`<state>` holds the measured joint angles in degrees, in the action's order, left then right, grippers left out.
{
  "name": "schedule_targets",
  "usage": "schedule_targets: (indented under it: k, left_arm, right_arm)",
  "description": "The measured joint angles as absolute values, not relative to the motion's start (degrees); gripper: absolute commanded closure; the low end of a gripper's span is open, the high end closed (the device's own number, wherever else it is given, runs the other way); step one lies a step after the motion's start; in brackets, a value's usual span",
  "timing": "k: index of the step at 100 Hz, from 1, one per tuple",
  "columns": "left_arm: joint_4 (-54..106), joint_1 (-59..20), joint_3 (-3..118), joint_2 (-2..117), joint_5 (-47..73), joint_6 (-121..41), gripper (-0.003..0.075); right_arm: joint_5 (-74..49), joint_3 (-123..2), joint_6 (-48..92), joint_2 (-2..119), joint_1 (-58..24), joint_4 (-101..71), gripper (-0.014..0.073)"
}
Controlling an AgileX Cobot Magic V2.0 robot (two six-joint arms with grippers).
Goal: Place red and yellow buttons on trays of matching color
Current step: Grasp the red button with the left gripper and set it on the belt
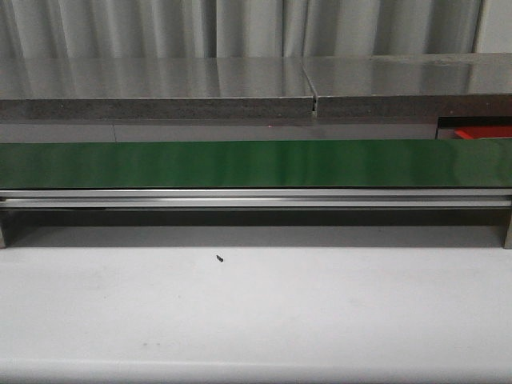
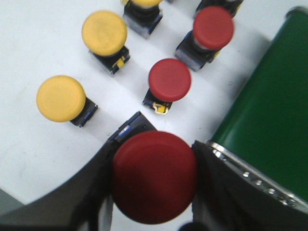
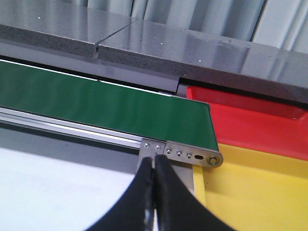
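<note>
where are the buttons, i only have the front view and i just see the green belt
Observer: The left wrist view shows them: the left end effector is shut on a red button.
Operator: any others left
Observer: Yes, two more red buttons and three yellow buttons stand on the white table.
Operator: and the trays
Observer: The right wrist view shows a red tray and a yellow tray side by side past the belt end.
Operator: right arm busy
Observer: No, the right end effector is shut and empty.
</note>
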<state>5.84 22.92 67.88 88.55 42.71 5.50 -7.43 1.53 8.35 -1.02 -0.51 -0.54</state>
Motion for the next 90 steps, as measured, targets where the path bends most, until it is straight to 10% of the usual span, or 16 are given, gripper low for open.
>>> schedule_targets:
  k: [90]
  left_arm:
    - [8.7,6.0,87.3,106.2,49.7,3.8,0.0736]
  right_arm:
    - [-7.4,1.5,8.3,-1.0,-0.5,-0.5,0.0655]
